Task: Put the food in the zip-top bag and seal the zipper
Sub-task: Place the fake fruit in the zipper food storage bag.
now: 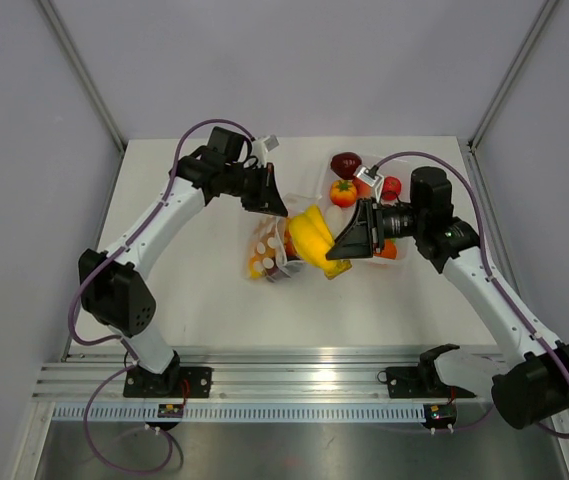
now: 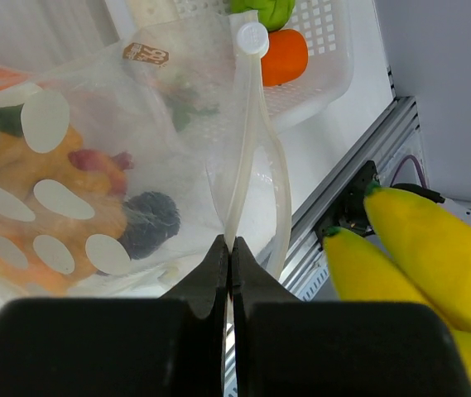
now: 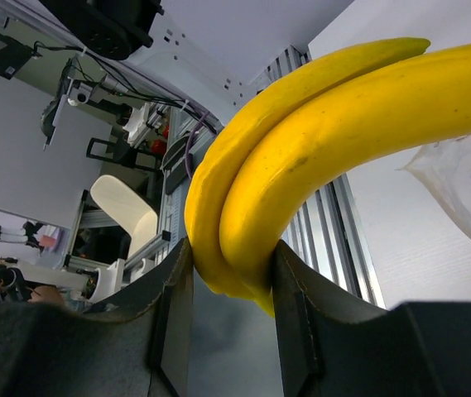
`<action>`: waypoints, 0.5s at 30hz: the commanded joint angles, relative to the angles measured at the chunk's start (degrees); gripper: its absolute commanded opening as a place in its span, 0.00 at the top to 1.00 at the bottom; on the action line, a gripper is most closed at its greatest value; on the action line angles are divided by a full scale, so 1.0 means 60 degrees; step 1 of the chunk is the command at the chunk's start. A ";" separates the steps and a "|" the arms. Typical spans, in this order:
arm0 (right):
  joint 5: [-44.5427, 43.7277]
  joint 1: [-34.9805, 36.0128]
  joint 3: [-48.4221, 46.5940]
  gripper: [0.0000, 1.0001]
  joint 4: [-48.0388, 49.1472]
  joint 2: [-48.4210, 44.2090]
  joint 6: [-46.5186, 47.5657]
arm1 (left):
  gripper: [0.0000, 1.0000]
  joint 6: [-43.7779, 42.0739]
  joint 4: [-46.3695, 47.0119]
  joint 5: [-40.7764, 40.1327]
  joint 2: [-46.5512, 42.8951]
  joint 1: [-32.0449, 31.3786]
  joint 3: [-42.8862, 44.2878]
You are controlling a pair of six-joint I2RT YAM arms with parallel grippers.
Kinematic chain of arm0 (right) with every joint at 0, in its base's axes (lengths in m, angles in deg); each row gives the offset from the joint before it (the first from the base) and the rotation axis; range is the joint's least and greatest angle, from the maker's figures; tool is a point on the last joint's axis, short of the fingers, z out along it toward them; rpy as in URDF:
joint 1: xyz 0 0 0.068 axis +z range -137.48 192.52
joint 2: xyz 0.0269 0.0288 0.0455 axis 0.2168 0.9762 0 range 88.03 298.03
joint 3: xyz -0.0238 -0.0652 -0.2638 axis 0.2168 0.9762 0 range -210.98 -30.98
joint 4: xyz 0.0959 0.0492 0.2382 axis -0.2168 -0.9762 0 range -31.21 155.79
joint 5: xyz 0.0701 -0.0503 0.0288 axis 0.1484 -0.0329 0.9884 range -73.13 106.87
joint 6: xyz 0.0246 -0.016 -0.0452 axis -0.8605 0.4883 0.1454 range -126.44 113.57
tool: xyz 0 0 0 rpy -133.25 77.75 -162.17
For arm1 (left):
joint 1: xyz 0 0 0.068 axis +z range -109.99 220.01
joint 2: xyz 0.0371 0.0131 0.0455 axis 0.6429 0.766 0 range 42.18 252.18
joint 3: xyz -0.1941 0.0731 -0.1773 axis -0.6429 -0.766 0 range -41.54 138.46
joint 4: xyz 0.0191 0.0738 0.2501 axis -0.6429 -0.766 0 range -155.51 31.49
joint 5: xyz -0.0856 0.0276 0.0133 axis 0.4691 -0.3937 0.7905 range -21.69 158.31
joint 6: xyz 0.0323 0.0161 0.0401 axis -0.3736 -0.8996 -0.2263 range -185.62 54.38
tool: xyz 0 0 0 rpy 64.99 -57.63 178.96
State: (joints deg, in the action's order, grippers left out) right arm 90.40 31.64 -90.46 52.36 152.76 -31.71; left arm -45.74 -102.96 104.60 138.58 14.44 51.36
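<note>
The zip-top bag point(image 1: 272, 250) lies mid-table, see-through with white blotches, holding orange and dark pieces point(image 2: 148, 222). My left gripper point(image 2: 230, 248) is shut on the zipper strip point(image 2: 247, 141) at the bag's mouth and holds it up; it sits at the bag's far edge in the top view point(image 1: 272, 205). My right gripper point(image 3: 231, 265) is shut on the yellow bananas point(image 3: 318, 141) and holds them just right of the bag mouth point(image 1: 311, 236). The bananas also show at the right in the left wrist view point(image 2: 421, 256).
A white perforated tray point(image 1: 322, 180) stands at the back right with a dark red piece point(image 1: 345, 163), an orange piece point(image 1: 342, 192) and a red piece point(image 1: 392, 186). A green and an orange piece point(image 2: 285, 56) show in it. The aluminium rail point(image 1: 304, 380) runs along the near edge.
</note>
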 commanded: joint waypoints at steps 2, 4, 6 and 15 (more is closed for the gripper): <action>-0.0039 -0.0007 -0.0193 1.00 0.0729 0.0432 -0.0547 | 1.00 -0.0222 0.0391 0.0382 -0.0744 0.0027 0.0015; -0.0011 0.0008 -0.0281 1.00 0.0803 0.0695 -0.0664 | 1.00 -0.0237 0.0391 0.0484 -0.0745 0.0027 0.0014; -0.0025 0.0008 -0.0369 1.00 0.0905 0.0973 -0.0811 | 1.00 -0.0208 0.0435 0.0470 -0.0817 0.0027 -0.0015; 0.0238 0.0008 -0.0092 1.00 0.3554 0.1678 -0.3240 | 1.00 -0.0237 0.0464 0.0440 -0.0832 0.0027 -0.0074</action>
State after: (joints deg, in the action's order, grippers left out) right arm 89.94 31.64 -90.49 61.82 163.40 -43.12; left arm -46.37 -102.92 105.00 136.35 14.44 51.30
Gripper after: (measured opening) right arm 0.437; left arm 0.005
